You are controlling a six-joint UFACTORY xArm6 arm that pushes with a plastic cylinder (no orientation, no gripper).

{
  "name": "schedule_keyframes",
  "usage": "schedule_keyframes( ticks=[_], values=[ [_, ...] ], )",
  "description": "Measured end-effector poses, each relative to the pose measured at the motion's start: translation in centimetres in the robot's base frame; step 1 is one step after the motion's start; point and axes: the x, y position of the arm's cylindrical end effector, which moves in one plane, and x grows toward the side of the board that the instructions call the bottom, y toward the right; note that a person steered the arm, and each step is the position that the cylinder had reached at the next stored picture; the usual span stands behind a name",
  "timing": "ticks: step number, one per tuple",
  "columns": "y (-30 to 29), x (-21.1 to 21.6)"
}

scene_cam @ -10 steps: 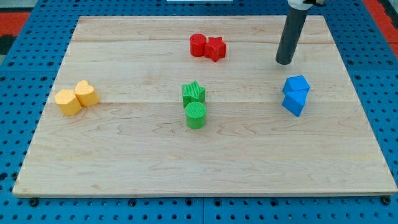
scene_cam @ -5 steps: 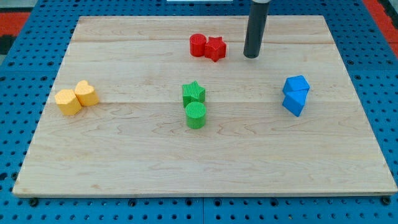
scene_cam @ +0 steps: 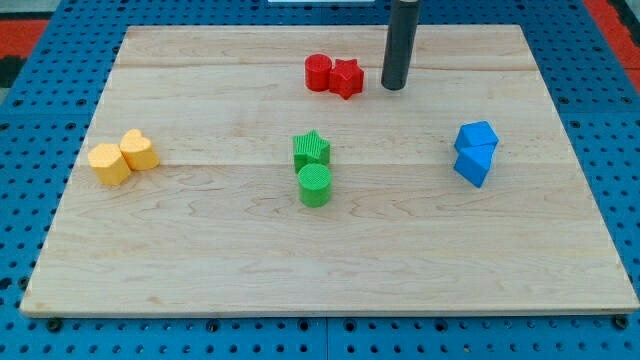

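My tip rests on the wooden board near the view's top, just right of the red star block, with a small gap between them. A red cylinder touches the star's left side. Lower down at the centre stand a green star block and a green cylinder, one against the other. Two blue blocks sit together at the right. Two yellow blocks sit together at the left.
The board lies on a blue pegboard surface that surrounds it on all sides. A red area shows at the view's top left corner.
My tip has slid leftward along the top of the board, from above the blue blocks to just right of the red star. No block has moved.
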Motion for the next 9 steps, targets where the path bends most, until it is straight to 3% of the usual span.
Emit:
schedule_keyframes(
  ticks=[4,6,8,9],
  values=[
    [-1.1,-1.9],
    [-6.4,-3.4],
    [-16.0,-2.8],
    [-15.0,-3.9]
  ],
)
